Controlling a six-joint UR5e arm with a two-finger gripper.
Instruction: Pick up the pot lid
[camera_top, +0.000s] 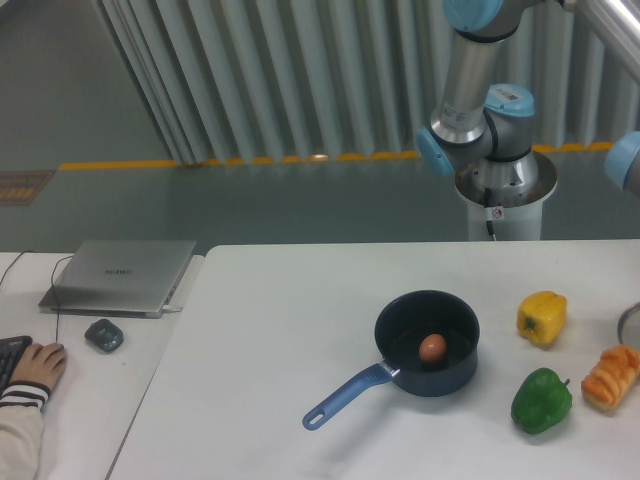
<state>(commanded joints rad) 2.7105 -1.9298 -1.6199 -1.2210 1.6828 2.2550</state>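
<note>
On a white desk (300, 330) in front of a UR5e arm (478, 120), a blue pot (440, 381) sits uncovered, with a brown egg (432, 347) inside and its handle (345, 398) angled to the near left. No lid is plainly in sight. A grey curved rim (632, 325), cut off by the frame's right edge just beyond the yellow pepper (541, 317), may be the pot lid, though too little shows to be sure. The claw is out of frame, so whether it is open or closed cannot be told.

The task looks barely begun. A clean pickup likely means lowering the claw straight over the lid's centre with jaws spread, closing only once aligned. Room is tight there: the yellow pepper, a green pepper (541, 400) and an orange ridged item (612, 375) cluster near the desk's right end, so a descent from above seems safer than a sideways sweep. The desk's middle and left offer free space. A laptop (122, 275) and mouse (103, 335) sit on a separate surface at far left.
</note>
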